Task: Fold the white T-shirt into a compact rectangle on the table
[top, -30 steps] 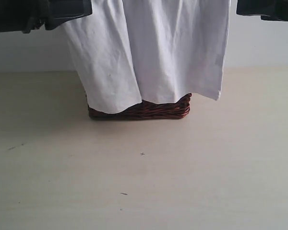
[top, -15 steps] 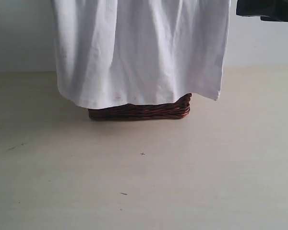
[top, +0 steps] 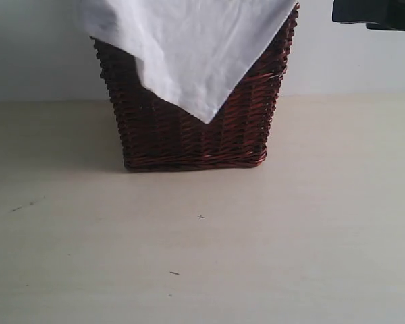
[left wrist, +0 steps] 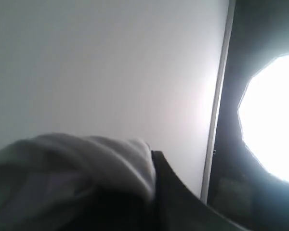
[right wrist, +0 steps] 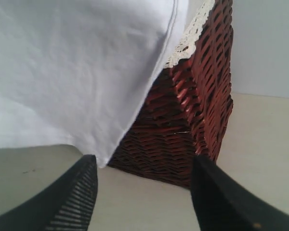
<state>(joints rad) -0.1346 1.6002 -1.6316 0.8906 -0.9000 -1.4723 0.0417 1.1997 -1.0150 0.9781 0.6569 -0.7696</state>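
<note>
The white T-shirt hangs from above the picture's top edge over the front of a dark wicker basket, its lowest corner pointing down at mid-height of the basket. In the left wrist view, bunched white T-shirt cloth is pressed against a black finger; my left gripper is shut on it and is out of the exterior view. My right gripper stands open above the table, well to the right of the T-shirt's hanging corner, touching nothing. Its dark body shows at the top right.
The basket has white lace trim at its rim and stands at the back of the pale beige table, against a white wall. The left wrist view faces a wall and a bright lamp.
The T-shirt has been pulled upward, baring most of the basket's front. The left arm has left the exterior view and its gripper has closed on the cloth. The right arm has not moved.
</note>
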